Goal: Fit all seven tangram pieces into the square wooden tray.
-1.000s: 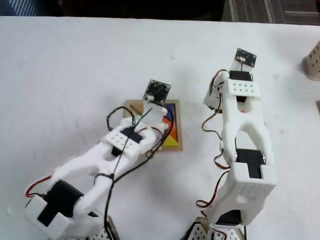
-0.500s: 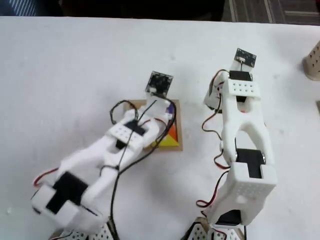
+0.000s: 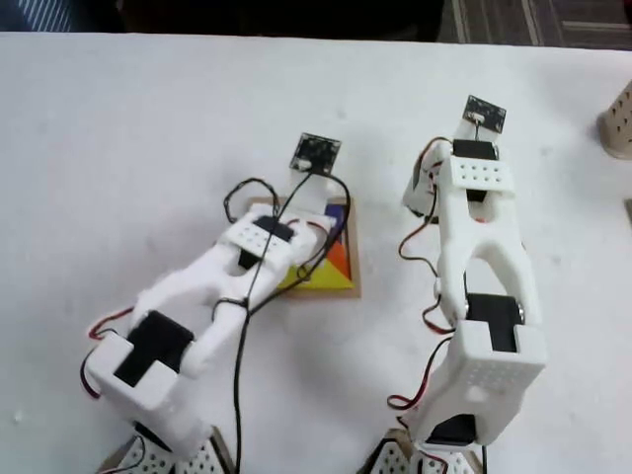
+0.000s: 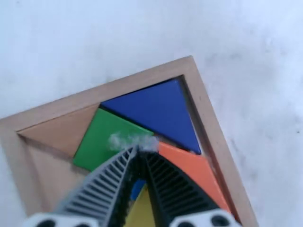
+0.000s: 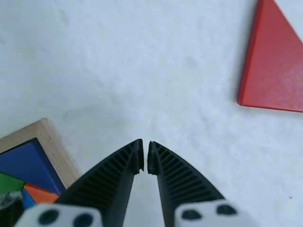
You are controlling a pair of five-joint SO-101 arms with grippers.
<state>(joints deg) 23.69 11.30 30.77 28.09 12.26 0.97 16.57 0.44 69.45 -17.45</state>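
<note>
Fingers (image 4: 118, 175) pressed together on nothing, my left gripper (image 4: 140, 153) hangs low over the square wooden tray (image 4: 208, 123). Its tips are above the spot where the green square (image 4: 97, 142), the blue triangle (image 4: 156, 111) and the orange piece (image 4: 194, 168) meet. Beyond the green square, bare tray floor (image 4: 52, 142) lies open, which I judge to be the gap left to fill.

My right gripper (image 5: 145, 158) is likewise clenched and empty, and hovers over the white table (image 5: 142, 56). Taking its line of reach as 12 o'clock, the tray's corner (image 5: 52, 142) sits back at about 8 o'clock. The red triangle (image 5: 277, 66) lies flat on the table ahead at about 1 o'clock, apart from the fingertips and well apart from the tray. Its nearest corner points back toward those fingertips, and part of it runs out of sight, so I cannot tell its long edge.

From above, my right arm (image 3: 479, 247) stands at 3 o'clock of the tray (image 3: 351, 281), while my left arm (image 3: 197, 296) crosses it from 8 o'clock. In my judgement the red triangle is the right gripper's to fetch, since the left is farther off with the tray between.
</note>
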